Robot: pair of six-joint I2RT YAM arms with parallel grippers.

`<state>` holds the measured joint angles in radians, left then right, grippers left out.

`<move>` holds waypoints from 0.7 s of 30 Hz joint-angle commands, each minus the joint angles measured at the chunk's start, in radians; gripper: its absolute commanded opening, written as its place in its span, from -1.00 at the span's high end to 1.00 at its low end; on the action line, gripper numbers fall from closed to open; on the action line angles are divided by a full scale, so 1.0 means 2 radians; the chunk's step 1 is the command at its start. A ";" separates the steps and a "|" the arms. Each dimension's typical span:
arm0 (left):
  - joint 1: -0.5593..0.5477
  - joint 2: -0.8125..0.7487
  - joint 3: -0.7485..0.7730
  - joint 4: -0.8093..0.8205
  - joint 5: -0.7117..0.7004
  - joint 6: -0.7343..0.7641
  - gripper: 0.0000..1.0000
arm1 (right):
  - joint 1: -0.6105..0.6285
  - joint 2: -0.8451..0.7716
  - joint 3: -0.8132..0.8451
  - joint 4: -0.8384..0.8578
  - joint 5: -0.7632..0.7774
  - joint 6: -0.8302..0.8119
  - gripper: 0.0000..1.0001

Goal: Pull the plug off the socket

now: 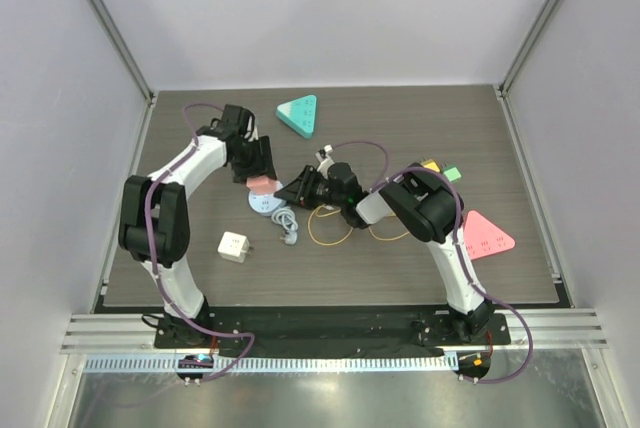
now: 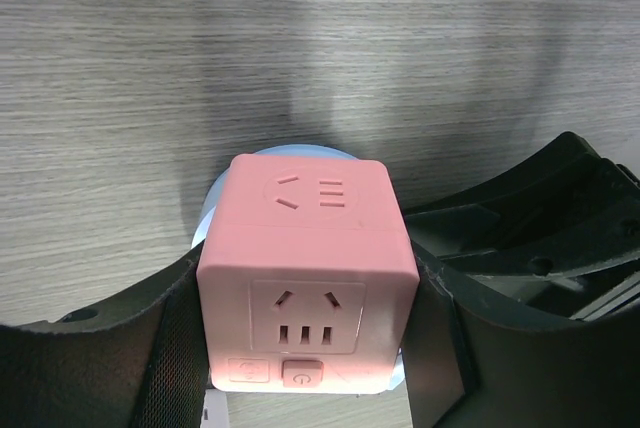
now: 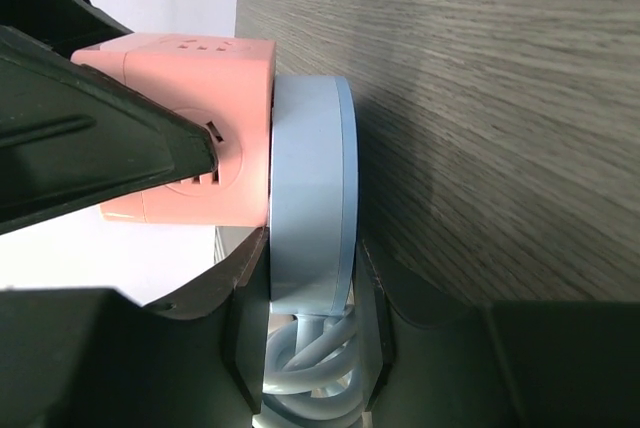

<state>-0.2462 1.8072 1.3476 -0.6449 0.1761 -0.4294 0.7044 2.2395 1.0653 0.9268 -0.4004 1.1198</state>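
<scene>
The plug (image 2: pixel 305 278) is a pink cube on the wood table, left of centre in the top view (image 1: pixel 263 184). A light-blue round socket (image 3: pixel 310 198) sits flat against one of its faces, and its pale coiled cable (image 3: pixel 310 378) trails off. My left gripper (image 2: pixel 310 348) is shut on the plug, one dark finger (image 2: pixel 150 348) pressed on each side. From the right, my right gripper (image 3: pixel 308 288) is shut on the socket's disc, one finger on each face. In the top view both grippers (image 1: pixel 258 166) (image 1: pixel 295 191) meet at the cube.
A white cube adapter (image 1: pixel 234 247) lies near the front left. A teal triangle (image 1: pixel 299 114) sits at the back and a pink triangle (image 1: pixel 485 235) on the right. Yellow wire loops (image 1: pixel 330 228) and small orange (image 1: pixel 431 165) and green (image 1: pixel 452 174) blocks lie around the right arm.
</scene>
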 commanded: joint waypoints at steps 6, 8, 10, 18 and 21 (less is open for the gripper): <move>-0.030 -0.082 -0.009 0.028 -0.042 -0.002 1.00 | 0.008 0.014 0.064 -0.143 0.055 -0.028 0.98; -0.033 -0.091 -0.009 0.022 -0.071 0.001 1.00 | 0.016 0.012 0.085 -0.190 0.074 -0.047 0.97; -0.033 -0.095 -0.011 0.021 -0.064 0.001 1.00 | 0.021 0.013 0.098 -0.230 0.086 -0.061 0.98; -0.001 -0.083 -0.037 0.080 0.084 -0.032 1.00 | 0.026 0.012 0.114 -0.270 0.110 -0.068 0.98; -0.001 -0.087 -0.047 0.098 0.108 -0.038 0.99 | 0.026 0.015 0.122 -0.291 0.119 -0.072 0.97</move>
<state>-0.2085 1.6955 1.2324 -0.5373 0.0994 -0.4072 0.7509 2.2429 1.2888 0.5617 -0.3553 1.0027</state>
